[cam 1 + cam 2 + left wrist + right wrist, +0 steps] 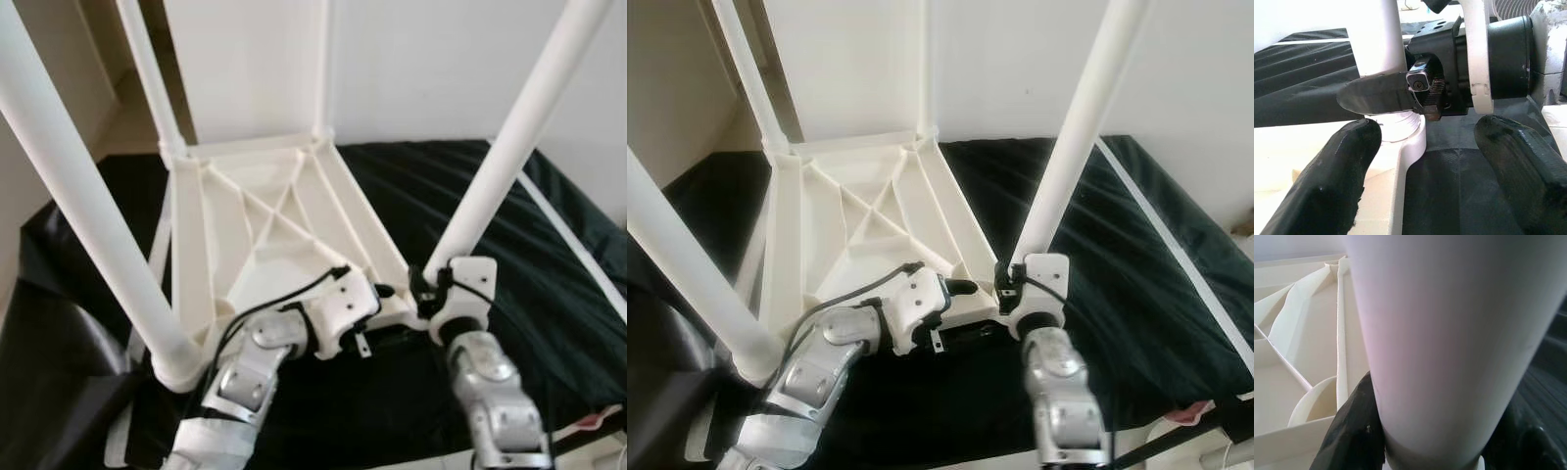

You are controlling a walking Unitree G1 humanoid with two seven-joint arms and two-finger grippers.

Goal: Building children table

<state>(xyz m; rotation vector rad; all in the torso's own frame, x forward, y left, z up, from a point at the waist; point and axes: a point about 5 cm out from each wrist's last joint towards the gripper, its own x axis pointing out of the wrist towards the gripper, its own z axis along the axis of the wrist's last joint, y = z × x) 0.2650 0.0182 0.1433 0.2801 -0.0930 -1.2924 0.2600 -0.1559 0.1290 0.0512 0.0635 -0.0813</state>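
From the left eye view, the white tabletop (274, 225) lies upside down on a black cloth (549, 284), ribbed underside up, with four white legs rising from its corners. The right gripper (431, 286) is at the base of the near right leg (509, 147), right where that leg meets the tabletop's corner. The left gripper (377, 294) reaches in along the near edge, just beside that same corner.

Over to the right eye view: same scene, the left arm (823, 367) bends in from below, the right arm (1058, 392) comes straight up under the leg, and the two wrists sit close together.

Left wrist view now: the left gripper's two black fingers (1327, 181) stand wide apart, released, nothing between them but the tabletop's edge and the cloth. Ahead of them the right gripper's finger (1376, 95) lies flat against the base of the leg.

Right wrist view: the leg (1449, 342) looms huge and close, a black finger (1354, 431) pressed against either side of it, so the right gripper is clamped on the leg just above its socket.
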